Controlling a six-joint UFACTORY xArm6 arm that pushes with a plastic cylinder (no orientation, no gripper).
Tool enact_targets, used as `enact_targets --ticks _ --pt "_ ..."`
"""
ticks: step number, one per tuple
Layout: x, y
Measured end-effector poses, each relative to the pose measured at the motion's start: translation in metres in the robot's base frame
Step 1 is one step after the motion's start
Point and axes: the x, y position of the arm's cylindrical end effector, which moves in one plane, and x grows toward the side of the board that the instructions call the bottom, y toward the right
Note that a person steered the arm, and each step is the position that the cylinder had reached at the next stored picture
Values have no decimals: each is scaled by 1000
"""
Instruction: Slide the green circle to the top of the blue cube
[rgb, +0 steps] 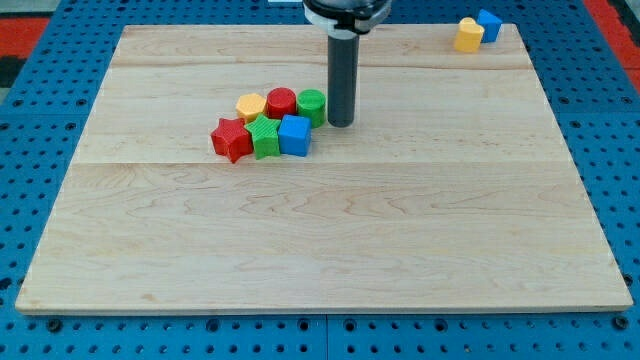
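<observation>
The green circle (311, 104) sits left of centre in the upper frame, just above the blue cube (294, 134). My tip (341, 123), a bare rod holding nothing, stands just right of it; I should nudge gently leftward, sparing the red circle (281, 102).

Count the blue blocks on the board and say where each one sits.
2. One blue cube sits at the right end of the central cluster, just below-left of my tip. The other blue block is near the top-right corner, beside a yellow block. None seem hidden.
</observation>
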Motion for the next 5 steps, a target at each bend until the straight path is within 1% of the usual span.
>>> enact_targets --ticks 1,2,3,4,5 --pt "-1 43" --pt "-29 49" --pt "-60 25" --pt "-63 3" --pt "-55 -5"
